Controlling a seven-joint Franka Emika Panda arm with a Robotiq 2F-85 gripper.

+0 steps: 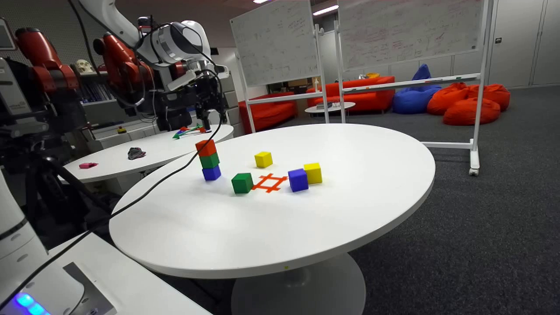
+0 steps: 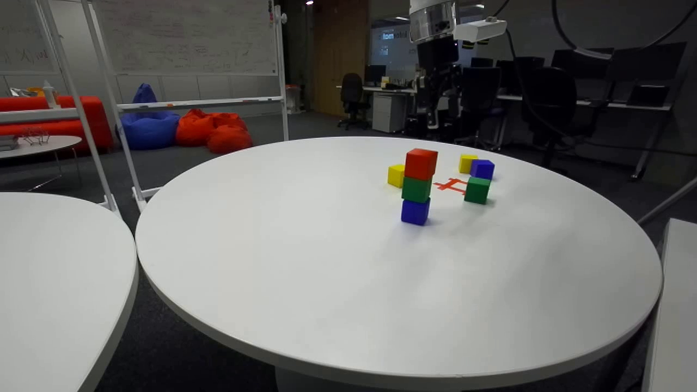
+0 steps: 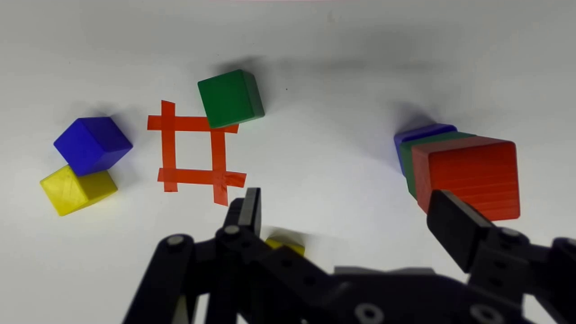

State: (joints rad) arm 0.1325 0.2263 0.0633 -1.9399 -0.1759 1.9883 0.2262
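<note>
Red, cubic, faintly streaked, the top block [image 3: 477, 177] of a stack [image 1: 210, 160] sits below your gripper [image 3: 347, 202], whose empty fingers [image 3: 456, 227] stand wide apart, masking that block's corner and most of a yellow block [image 3: 292, 248] in the wrist view.

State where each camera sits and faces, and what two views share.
Wrist view: on the wrist, facing down at cube stack and tape square; open tool shows.
Exterior view: beside the robot base, facing across the round table to whiteboards; base, arm and tool show.
Exterior view: from the stack's side, facing office chairs; wrist and tool show.
Both exterior views share stack and table.
</note>
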